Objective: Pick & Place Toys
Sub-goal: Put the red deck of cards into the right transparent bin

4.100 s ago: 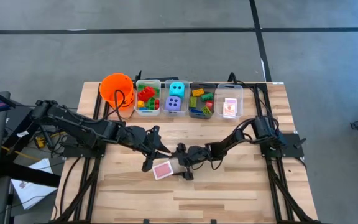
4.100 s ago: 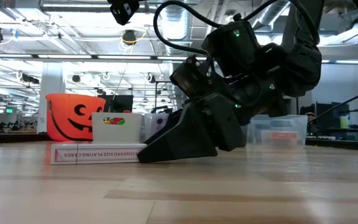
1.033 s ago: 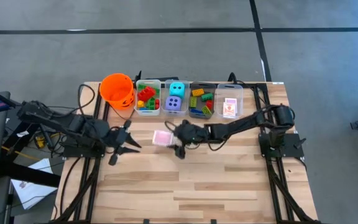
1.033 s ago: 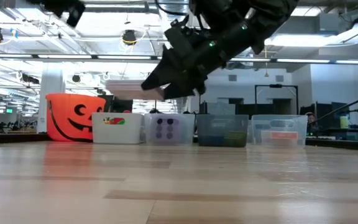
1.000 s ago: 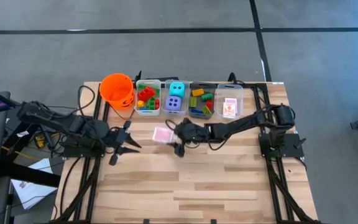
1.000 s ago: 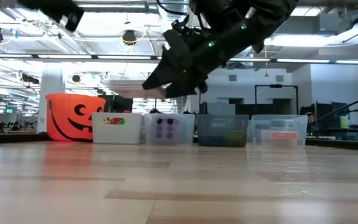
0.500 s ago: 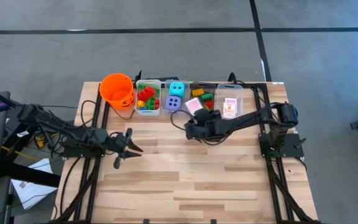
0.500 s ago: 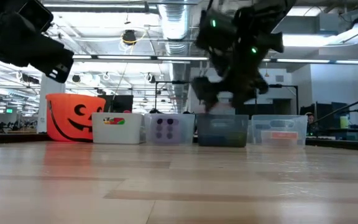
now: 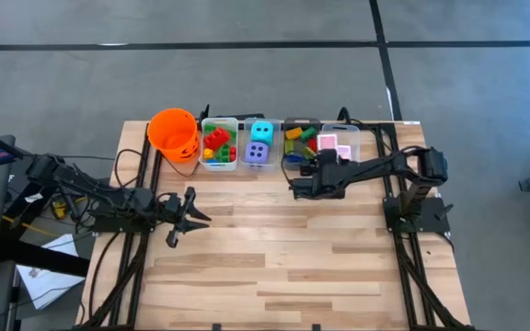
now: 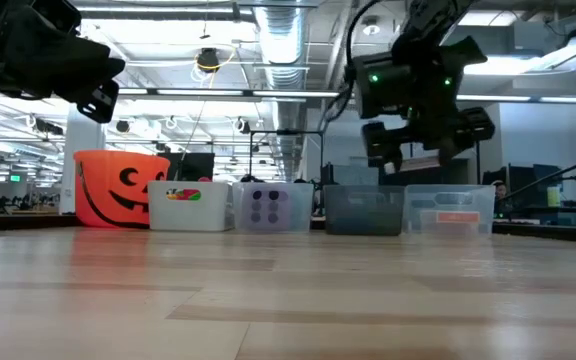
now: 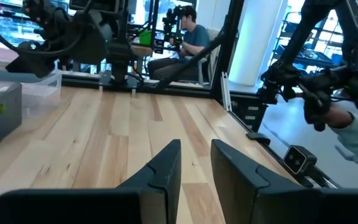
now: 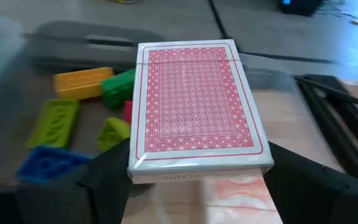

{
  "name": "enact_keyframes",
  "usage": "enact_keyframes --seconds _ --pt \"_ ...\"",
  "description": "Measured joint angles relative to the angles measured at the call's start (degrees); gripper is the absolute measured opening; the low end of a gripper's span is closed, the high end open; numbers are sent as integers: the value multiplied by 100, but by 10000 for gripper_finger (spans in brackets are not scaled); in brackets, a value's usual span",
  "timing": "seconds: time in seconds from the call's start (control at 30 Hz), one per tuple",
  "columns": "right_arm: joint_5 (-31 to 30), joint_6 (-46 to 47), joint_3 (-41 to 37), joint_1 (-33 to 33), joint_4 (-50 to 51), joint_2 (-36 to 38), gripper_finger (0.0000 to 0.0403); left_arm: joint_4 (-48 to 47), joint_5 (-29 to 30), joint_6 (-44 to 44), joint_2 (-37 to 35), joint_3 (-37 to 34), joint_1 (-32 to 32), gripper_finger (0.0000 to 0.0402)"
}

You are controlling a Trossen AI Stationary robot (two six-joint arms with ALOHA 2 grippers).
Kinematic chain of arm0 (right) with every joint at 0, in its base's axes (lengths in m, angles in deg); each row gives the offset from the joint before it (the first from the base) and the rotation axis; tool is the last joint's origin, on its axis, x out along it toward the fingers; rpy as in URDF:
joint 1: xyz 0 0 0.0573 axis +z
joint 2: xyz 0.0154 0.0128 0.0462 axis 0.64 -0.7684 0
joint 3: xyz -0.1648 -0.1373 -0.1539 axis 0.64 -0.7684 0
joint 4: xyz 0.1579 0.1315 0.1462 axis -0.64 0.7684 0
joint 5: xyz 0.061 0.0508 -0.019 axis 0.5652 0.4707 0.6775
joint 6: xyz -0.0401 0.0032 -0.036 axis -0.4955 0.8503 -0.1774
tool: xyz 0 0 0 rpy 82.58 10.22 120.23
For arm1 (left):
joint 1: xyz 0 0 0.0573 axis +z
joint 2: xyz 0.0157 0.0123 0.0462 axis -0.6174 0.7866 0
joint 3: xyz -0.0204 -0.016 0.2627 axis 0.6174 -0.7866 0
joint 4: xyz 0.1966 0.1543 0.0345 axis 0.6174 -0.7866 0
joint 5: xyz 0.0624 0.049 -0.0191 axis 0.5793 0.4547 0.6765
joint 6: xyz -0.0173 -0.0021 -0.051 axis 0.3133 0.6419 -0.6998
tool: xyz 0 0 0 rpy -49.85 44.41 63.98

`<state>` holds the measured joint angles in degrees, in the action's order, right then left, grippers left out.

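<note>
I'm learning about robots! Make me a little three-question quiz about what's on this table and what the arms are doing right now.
1. True or false: the right pincer is holding a pack of playing cards.
2. What stands at the left end of the row of containers at the back of the table? A) a purple die B) an orange pumpkin bucket C) a clear bin of bricks
3. Fill in: the left pincer holds ____.

Key
1. True: the pack sits between its fingers, above the right-hand bins.
2. B
3. Nothing: it hangs empty, its fingers a little apart, over the table's left side.
</note>
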<state>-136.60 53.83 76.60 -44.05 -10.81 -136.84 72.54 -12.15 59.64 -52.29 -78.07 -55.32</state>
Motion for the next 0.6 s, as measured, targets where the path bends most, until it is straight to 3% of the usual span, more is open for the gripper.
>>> enact_keyframes --seconds 0.17,0.6 --pt "267 499 -4 -210 581 -33 306 -2 0 7 22 0 0 81" --pt "330 -317 -177 -711 666 -33 320 -4 -2 -32 22 -2 0 81"
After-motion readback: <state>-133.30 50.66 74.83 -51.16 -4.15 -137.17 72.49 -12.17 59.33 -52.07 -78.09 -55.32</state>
